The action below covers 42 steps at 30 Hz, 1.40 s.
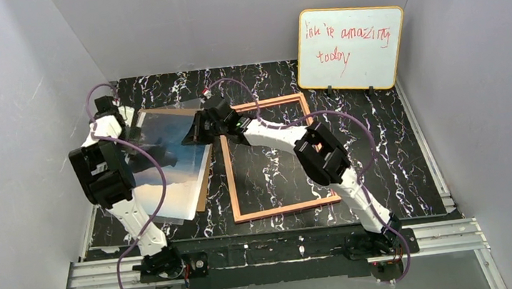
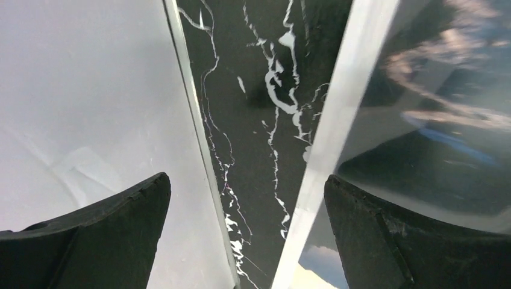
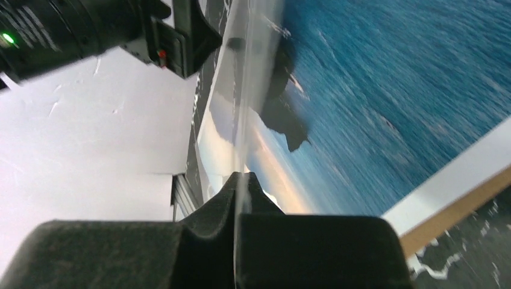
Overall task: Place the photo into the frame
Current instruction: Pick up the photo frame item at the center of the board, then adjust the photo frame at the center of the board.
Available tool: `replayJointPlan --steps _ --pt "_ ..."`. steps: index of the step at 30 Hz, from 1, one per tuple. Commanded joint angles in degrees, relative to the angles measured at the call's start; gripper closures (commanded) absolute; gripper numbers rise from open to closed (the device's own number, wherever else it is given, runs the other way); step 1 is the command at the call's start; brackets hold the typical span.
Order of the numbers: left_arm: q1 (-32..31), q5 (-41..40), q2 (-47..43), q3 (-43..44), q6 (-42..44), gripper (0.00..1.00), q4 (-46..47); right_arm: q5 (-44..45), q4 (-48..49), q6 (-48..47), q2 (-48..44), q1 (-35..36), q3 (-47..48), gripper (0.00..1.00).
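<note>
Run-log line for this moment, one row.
right gripper shut on clear pane | left gripper open | photo on backing board | frame empty on table

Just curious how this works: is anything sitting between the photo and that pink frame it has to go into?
Yes. A clear pane, pinched by the right gripper, leans tilted over the photo. The frame beside it lies open, with nothing inside.

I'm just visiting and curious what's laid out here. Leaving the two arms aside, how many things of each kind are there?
Frame: 1
Photo: 1
Backing board: 1
Clear pane: 1
Whiteboard: 1
Total: 5
</note>
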Motion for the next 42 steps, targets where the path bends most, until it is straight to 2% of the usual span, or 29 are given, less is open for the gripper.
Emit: replayJointPlan --steps 1,5,9,12,16,20,27,35,39,42 --pt "0.6 12.3 -1.4 10.9 -3.4 0.02 -18.8 -9.1 2.1 -4.8 -11.0 -3.8 -3.3 0.99" --pt "-0.2 17.2 -3.2 16.7 -4.7 0.02 -24.9 -19.6 -3.0 -7.6 -18.7 -9.3 -7.4 0.99" --pt "-4.7 17.6 -5.9 14.7 -5.5 0.02 -25.8 -24.9 -16.9 -13.0 -27.9 -16.5 -14.7 0.99" --pt "-9.6 18.0 -7.9 11.8 -7.1 0.02 -25.5 -26.0 -25.9 -18.4 -35.5 -21.5 -21.5 0.99" --pt "-15.4 19.3 -8.4 9.6 -10.1 0.02 -24.8 -23.2 -34.7 -23.3 -45.9 -29.9 -30.8 0.99" --pt "-20.7 21.1 -8.1 7.4 -12.1 0.02 -23.2 -24.7 -39.3 -26.9 -50.5 -36.5 -35.2 0.99" --pt "-28.5 23.3 -6.3 5.4 -16.4 0.02 -20.1 -20.3 -47.0 -31.7 -49.6 -38.4 -34.1 0.99" --pt "-34.2 29.3 0.5 11.3 -23.5 0.07 -20.4 -18.6 -48.6 -31.9 -51.4 -38.8 -35.5 0.99" --pt "-36.0 31.1 3.5 12.6 -25.6 0.14 -21.1 -18.2 -48.4 -31.8 -52.3 -38.7 -36.5 0.99" --pt "-37.0 32.3 4.8 12.3 -26.3 0.24 -21.1 -18.0 -48.4 -31.7 -52.5 -38.8 -37.1 0.99"
